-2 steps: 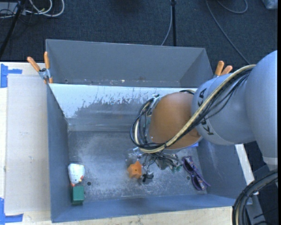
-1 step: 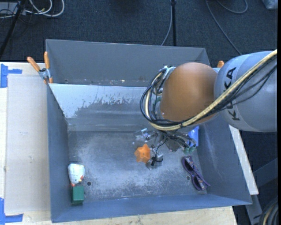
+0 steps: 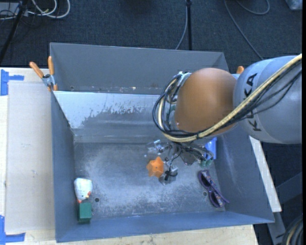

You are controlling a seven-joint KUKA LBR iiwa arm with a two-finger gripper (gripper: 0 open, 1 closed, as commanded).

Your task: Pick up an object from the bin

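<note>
Hanging low near the middle of the bin point(image 3: 117, 223), the claw point(image 3: 168, 175) is just beside a small orange lump point(image 3: 155, 166). Whether it is open or grips anything, I cannot tell. I think it should centre over the lump before closing. The bin's grey floor looks scuffed, and purple sunglasses point(image 3: 212, 189) lie near the right wall. Behind the bin, cables point(image 3: 51, 4) lie on dark carpet point(image 3: 117, 19).

Even, moderate light; pale sheen on bin point(image 3: 117, 111) back wall; floor darker under arm point(image 3: 275, 101).
</note>
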